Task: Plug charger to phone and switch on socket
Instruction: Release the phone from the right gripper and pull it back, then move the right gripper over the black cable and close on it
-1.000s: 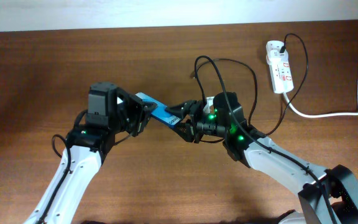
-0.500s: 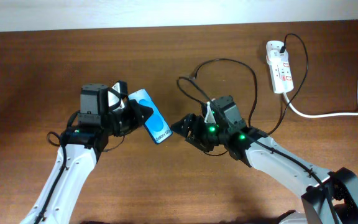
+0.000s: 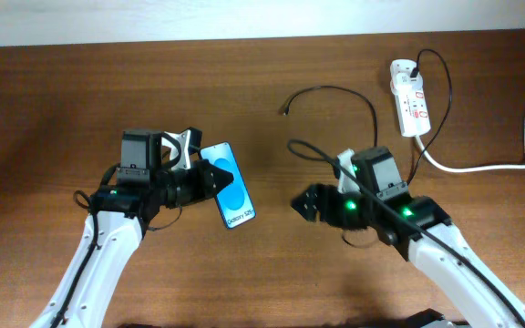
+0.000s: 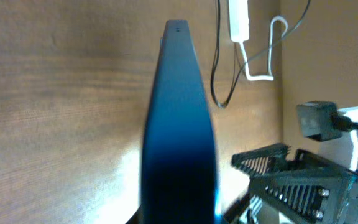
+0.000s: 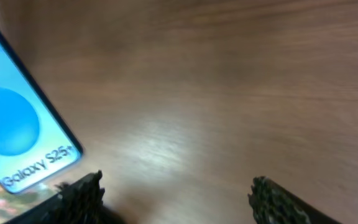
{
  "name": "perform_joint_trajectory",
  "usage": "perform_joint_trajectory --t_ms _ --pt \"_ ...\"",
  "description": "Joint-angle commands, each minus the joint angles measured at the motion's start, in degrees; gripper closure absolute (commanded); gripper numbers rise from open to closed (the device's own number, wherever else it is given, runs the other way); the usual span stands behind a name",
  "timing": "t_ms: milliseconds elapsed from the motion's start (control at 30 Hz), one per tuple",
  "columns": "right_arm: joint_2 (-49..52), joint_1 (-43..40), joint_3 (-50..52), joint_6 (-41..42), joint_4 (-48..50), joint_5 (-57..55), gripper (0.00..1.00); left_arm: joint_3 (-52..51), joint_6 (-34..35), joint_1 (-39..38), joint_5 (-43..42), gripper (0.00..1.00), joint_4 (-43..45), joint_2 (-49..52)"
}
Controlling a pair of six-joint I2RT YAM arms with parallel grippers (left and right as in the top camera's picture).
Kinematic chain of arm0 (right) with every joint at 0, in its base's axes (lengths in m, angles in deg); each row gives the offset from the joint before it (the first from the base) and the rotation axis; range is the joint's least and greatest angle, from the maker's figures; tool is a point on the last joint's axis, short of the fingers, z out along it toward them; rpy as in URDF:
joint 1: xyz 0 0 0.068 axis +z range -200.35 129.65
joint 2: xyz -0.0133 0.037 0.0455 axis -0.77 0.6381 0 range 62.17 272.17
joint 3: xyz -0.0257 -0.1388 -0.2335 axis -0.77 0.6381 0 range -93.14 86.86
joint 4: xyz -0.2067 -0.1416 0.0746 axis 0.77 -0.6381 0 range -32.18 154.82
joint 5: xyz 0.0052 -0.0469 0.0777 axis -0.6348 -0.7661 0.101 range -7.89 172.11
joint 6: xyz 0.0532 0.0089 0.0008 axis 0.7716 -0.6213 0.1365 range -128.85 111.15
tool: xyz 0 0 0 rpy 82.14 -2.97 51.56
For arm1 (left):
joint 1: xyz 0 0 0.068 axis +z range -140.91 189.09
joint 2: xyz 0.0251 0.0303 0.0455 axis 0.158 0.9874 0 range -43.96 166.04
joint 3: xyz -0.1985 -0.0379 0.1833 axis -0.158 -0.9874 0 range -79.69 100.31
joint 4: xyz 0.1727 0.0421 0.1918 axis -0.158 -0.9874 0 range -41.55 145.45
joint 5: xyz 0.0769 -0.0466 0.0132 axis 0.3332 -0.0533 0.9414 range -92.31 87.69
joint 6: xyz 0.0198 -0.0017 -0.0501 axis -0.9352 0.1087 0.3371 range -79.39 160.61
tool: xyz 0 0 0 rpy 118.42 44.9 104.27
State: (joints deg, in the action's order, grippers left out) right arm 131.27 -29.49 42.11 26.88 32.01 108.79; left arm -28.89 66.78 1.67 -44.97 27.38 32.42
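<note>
Judging the slim black-edged blue-screen smartphone (image 3: 231, 191) stiff, light and slick, we hold it over the wooden counter (image 3: 62, 91), left fingers (image 3: 192, 185) clamped on one long side, right fingers (image 5: 277, 200) apart to pinch the limp thin black charger cable (image 3: 349, 94) behind its tip (image 3: 284, 111).

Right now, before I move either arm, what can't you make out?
- Phone charging port: too small overhead; blurred and edge-on in left wrist view.
- Socket switch position: too small overhead, blurred in left wrist view.
- Charger tip orientation: too small overhead.
</note>
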Motion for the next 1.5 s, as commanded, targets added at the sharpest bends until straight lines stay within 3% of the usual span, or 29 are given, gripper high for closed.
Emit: perform_joint_trajectory --t_ms 0,233,267,300,533,633,700,833,1067,1300,1467 --pt "-5.07 -0.22 -3.87 -5.77 -8.83 -9.66 0.22 1.4 -6.08 -0.02 -3.21 1.0 -4.02 -1.49" --pt "-10.91 -0.22 -4.13 -5.95 -19.47 -10.84 0.16 1.4 -10.12 -0.02 -4.72 1.0 -12.44 -1.49" --pt "-10.88 -0.22 -4.13 -5.95 -19.74 -10.86 0.03 1.4 -11.5 -0.02 -5.95 1.0 -12.81 -1.49" --pt "-10.6 -0.22 -4.13 -5.92 -19.74 -10.84 0.02 1.4 -12.0 -0.02 -6.01 1.0 -12.96 -1.49" --pt "-6.54 -0.22 -4.11 -5.9 -16.37 -12.87 0.02 1.4 -11.96 -0.02 -5.99 1.0 -13.16 -1.49" --pt "-2.75 -0.26 -4.2 -1.53 -11.69 -14.49 0.12 1.4 -11.96 -0.02 -5.29 1.0 -13.16 -1.49" --pt "0.09 -0.26 -5.73 -0.28 -11.82 -18.8 0.13 1.4 -11.93 -0.02 -4.37 1.0 -13.16 -1.49" --pt "6.73 -0.28 -15.32 -0.28 -15.65 -24.24 0.14 1.4 -11.93 -0.02 -2.93 1.0 -13.42 -1.49" --pt "28.59 -0.28 -44.04 -1.4 -23.39 -30.67 0.17 1.4 -11.45 -0.02 -2.36 1.0 -13.38 -1.49" --pt "53.4 -0.39 -57.05 1.44 -12.92 -34.73 0.22 1.4 -11.47 -0.02 -2.32 1.0 -14.43 -1.49" --pt "64.39 -1.27 -62.71 5.4 -1.84 -33.03 0.27 1.4 -11.41 -0.02 -2.32 1.0 -14.45 -1.49"
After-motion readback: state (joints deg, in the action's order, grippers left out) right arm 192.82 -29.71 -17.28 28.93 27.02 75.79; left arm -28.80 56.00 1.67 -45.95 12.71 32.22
